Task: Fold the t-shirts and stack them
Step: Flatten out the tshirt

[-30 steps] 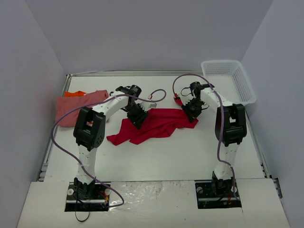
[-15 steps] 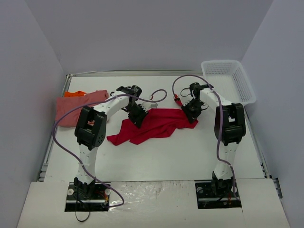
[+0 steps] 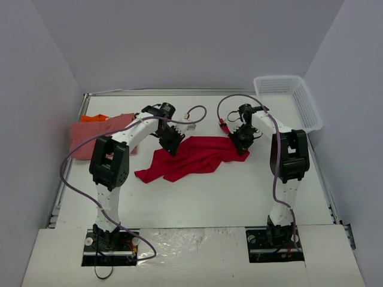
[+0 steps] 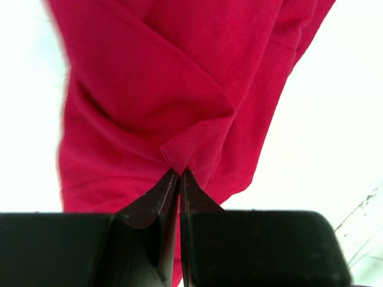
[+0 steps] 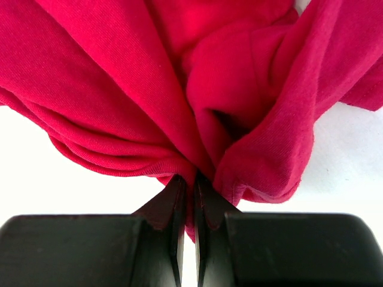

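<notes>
The bright red t-shirt (image 3: 192, 156) lies crumpled on the counter (image 3: 209, 194), left of the white mesh basket (image 3: 301, 103) and nearer the arm bases than it. The left tool (image 4: 180, 174) is clenched on a pinched fold at the shirt's end farther from the basket. The right tool (image 5: 187, 179) is clenched on bunched cloth at the end nearer the basket. The salmon pink t-shirt (image 3: 96, 135) lies at the counter's side opposite the basket, with the orange t-shirt (image 3: 94, 118) peeking out at its far edge.
</notes>
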You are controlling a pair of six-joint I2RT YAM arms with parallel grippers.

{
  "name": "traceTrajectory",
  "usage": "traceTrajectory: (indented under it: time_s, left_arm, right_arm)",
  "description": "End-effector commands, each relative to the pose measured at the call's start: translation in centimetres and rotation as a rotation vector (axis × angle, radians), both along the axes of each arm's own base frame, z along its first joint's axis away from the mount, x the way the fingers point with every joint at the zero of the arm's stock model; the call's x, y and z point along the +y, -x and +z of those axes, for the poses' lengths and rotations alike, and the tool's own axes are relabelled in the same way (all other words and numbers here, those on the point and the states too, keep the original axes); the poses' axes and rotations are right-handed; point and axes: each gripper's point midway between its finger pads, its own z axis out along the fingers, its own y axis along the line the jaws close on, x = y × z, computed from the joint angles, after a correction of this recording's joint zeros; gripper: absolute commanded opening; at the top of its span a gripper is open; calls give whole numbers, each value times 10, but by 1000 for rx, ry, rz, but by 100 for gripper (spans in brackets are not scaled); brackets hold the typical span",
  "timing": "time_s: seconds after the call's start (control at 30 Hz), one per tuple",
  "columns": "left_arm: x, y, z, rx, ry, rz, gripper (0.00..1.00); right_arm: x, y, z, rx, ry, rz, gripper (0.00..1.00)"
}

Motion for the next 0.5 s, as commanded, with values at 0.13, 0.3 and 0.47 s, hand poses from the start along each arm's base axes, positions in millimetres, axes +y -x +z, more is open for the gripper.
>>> traceTrajectory:
  time_s: [0.13,0.3,0.47]
  left_arm:
    - [32,-30,90,-230,56,144,2]
    - [55,-35,100,-265,37,204,2]
    - [63,-28,92,-252,19,224,2]
  right_arm:
    - [-6,7,15,-5,19,-4,0]
    - [-6,8,14,-3,17,-4,0]
    - [-6,12,14,3,13,-1,0]
